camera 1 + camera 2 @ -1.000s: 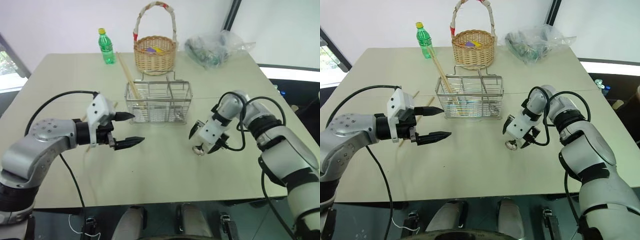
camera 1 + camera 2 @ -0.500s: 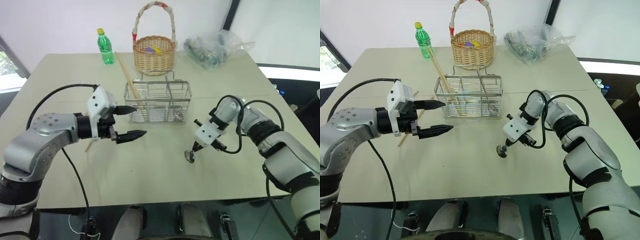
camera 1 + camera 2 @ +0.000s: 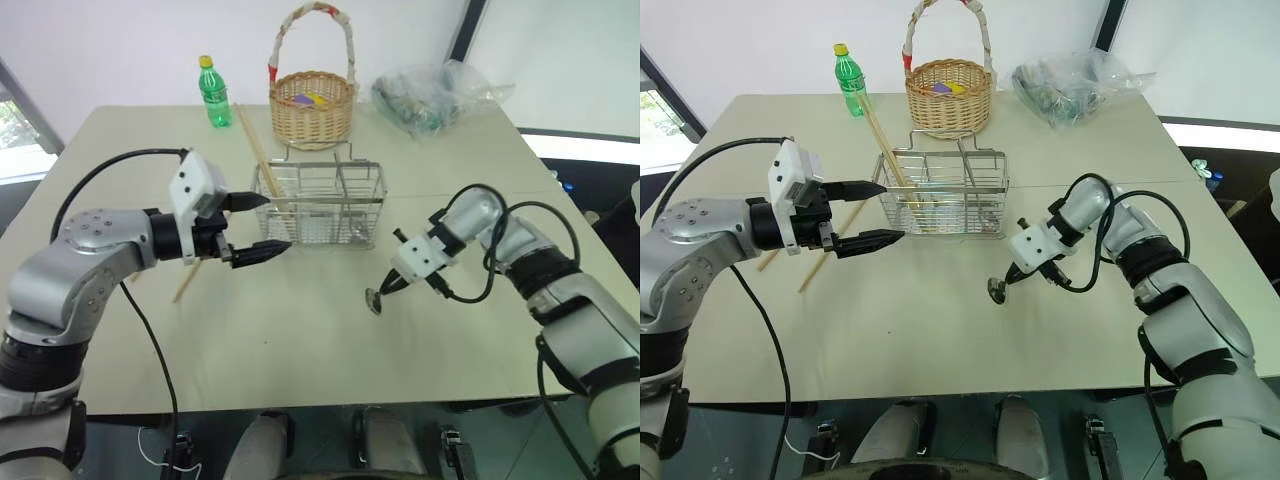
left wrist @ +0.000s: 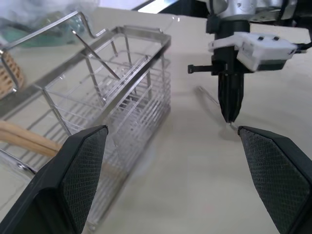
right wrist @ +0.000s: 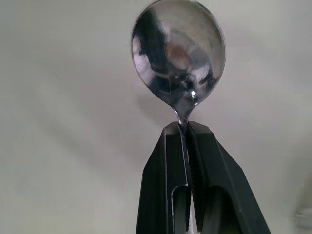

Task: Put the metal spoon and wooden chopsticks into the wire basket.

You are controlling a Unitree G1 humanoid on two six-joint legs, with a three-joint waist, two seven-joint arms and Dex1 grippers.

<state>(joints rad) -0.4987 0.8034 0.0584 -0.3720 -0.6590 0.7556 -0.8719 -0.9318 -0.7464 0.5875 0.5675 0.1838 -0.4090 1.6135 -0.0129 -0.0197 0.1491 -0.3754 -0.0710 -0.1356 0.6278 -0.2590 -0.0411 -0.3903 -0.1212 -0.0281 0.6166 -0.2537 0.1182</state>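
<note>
Gripping the metal spoon (image 5: 178, 54) by its neck, your right gripper (image 3: 388, 286) has clamped shut since a second ago — bowl lifted off the table (image 3: 300, 330). Left gripper (image 3: 258, 224) remains spread wide beside the wire basket (image 3: 320, 205) — nothing held.

Bright, even daylight — soft shadows, glare on the metal spoon (image 5: 178, 53)

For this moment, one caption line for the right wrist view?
Right hand shut on the metal spoon, bowl out past its fingertips, above the table.

Wire basket (image 3: 320, 205) mid-worktop (image 3: 300, 340), wicker basket (image 3: 312, 103) behind it, bottle (image 3: 212, 93) behind-left, chopsticks (image 3: 258, 152) leaning in its left end, spoon (image 3: 374, 298) front-right.
</note>
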